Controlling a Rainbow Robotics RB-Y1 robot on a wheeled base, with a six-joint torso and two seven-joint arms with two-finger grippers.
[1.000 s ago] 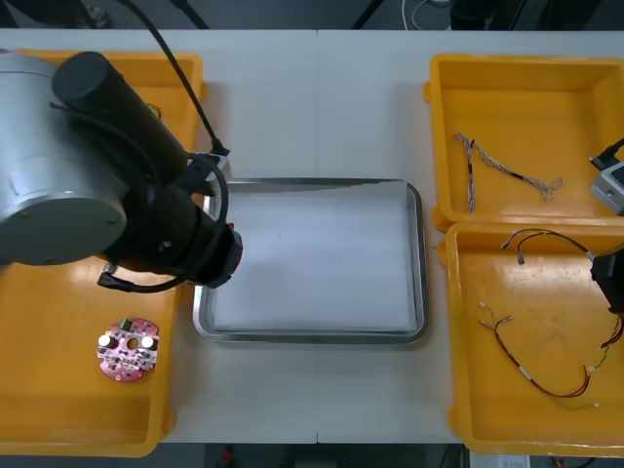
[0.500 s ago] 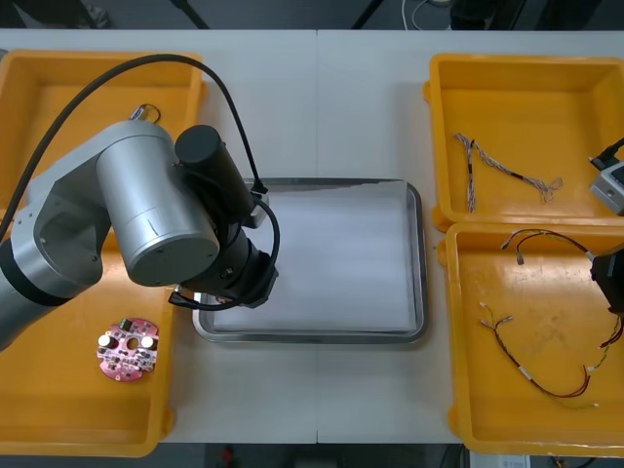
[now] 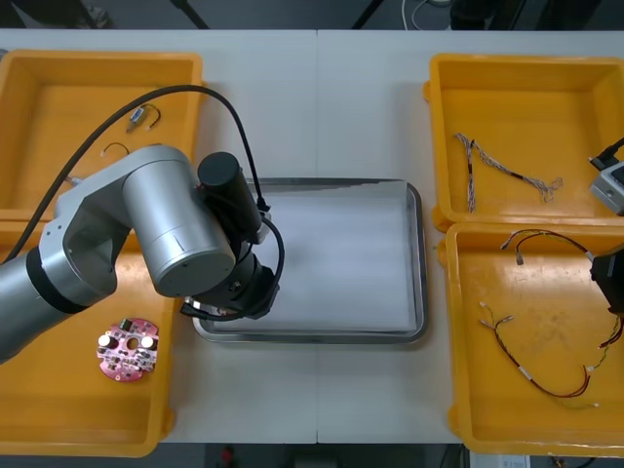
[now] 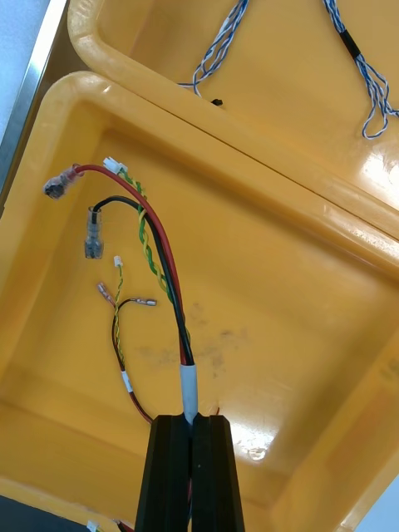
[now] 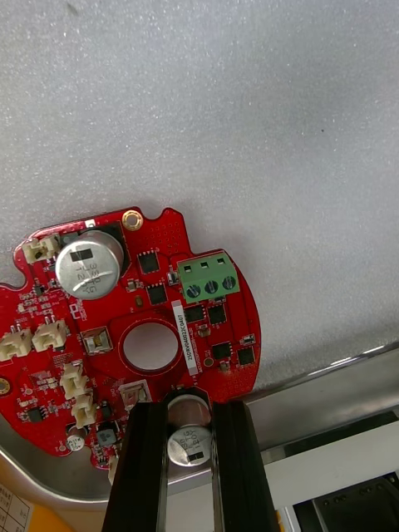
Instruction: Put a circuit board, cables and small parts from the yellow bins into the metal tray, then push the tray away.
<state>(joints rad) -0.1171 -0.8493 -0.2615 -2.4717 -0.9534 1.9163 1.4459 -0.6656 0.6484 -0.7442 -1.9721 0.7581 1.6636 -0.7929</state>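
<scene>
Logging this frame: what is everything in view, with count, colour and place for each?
table: one, white, under everything
yellow bins: four, two at each side
metal tray: one, shiny rim, white inside, between the bins
held circuit board: one, red, over the tray's white inside by its left rim
loose circuit board: one, red, near-left bin
small metal parts: a few, silver, far-left bin
blue and white cable: at least one, far-right bin
black and red cable: one, near-right bin, one end gripped
red and yellow cable: one, near-right bin
left gripper: black jaws shut on the held circuit board
right gripper: black jaws shut on the black and red cable, over the near-right bin
</scene>
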